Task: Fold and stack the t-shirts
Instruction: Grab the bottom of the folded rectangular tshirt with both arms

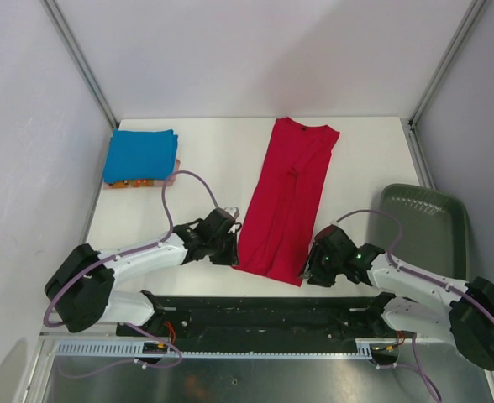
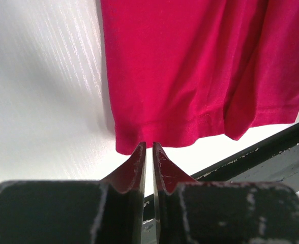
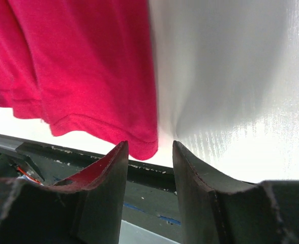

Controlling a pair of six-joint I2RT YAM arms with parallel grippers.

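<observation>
1. The bright red cotton t-shirt (image 1: 289,197) lies flat on the white tabletop (image 1: 213,159), folded lengthwise into a long narrow strip. Its long axis runs from near to far. The dark-tagged collar points to the far edge and leans a little to my right. The hem points back at my bases.
2. A folded bright blue t-shirt (image 1: 140,155) sits in the far left corner on top of an orange one (image 1: 134,183), of which only an edge shows. Both are well apart from the red one.
3. The tabletop is glossy white and boxed in by pale walls with metal corner posts. A dark grey-green plastic bin (image 1: 423,227) stands at my right side. A black rail (image 1: 255,306) along the near edge carries my arms.
4. My left gripper (image 2: 149,147) is at the hem's left corner. Its jaws are drawn almost together, with only a thin slit between them, and the tips meet the hem edge. I cannot tell whether cloth is pinched.
5. My right gripper (image 3: 149,147) is at the hem's right corner. Its jaws stand about halfway apart and hold nothing, and the corner hangs just beyond the gap.
6. Only the overhead view shows the collar, the stack and the bin. Only the wrist views show the hem stitching and the jaw gaps.
</observation>
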